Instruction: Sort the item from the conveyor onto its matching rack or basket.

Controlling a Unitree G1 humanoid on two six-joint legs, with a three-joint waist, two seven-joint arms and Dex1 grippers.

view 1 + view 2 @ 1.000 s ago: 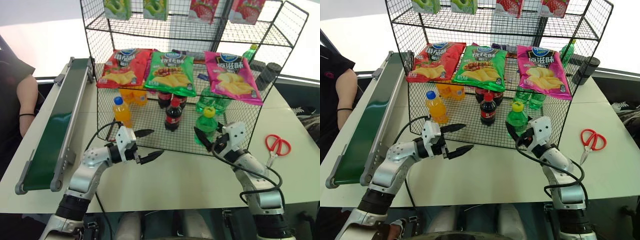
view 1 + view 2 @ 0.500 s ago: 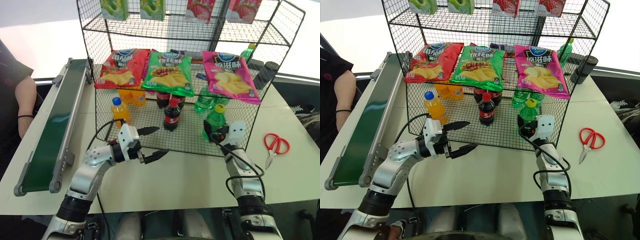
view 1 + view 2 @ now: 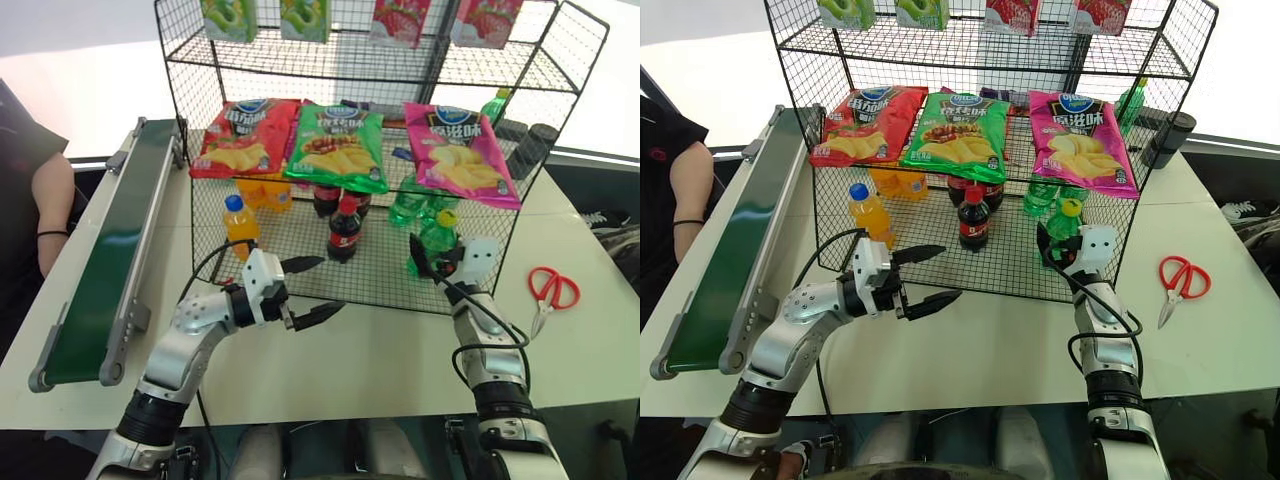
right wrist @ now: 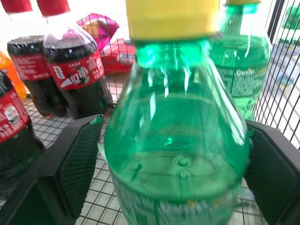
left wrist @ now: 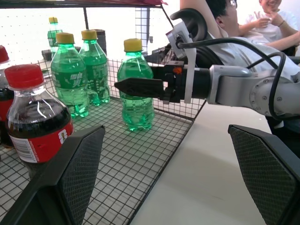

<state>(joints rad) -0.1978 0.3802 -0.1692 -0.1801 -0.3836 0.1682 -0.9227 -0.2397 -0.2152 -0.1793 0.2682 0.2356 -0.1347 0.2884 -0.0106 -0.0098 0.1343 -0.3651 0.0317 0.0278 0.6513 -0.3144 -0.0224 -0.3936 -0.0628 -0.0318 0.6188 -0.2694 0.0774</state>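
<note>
Standing in the basket: green bottle between parted fingers

Looking along your right end effector (image 3: 432, 262), you see its two black fingers spread wide on either side of the green soda bottle (image 3: 437, 240). In the right wrist view there is a gap between each pad and the plastic, so you cannot call it a grip. The bottle stands upright on the wire floor of the rack's lowest basket (image 3: 300, 225), near the basket's right front corner. Its yellow cap is on top.

Just behind it in the basket you have two more green bottles (image 5: 79, 70), also upright. Toward the middle of the basket stand dark cola bottles with red caps (image 3: 344, 228). Farther left in the basket is the orange-drink bottle with a blue cap (image 3: 239, 221).

Your left end effector (image 3: 312, 290) hangs in front of the basket's front wall, over the desk (image 3: 360, 350). Its fingers are wide apart and empty, pointing across toward the right arm.

Above the basket, three chip bags (image 3: 340, 145) lie on the rack's slanted middle tier. Left of the rack, the conveyor (image 3: 105, 260) runs along the desk edge. Right of the rack, red scissors (image 3: 551, 292) lie on the desk. A person's arm (image 3: 50, 210) shows beyond the conveyor.
</note>
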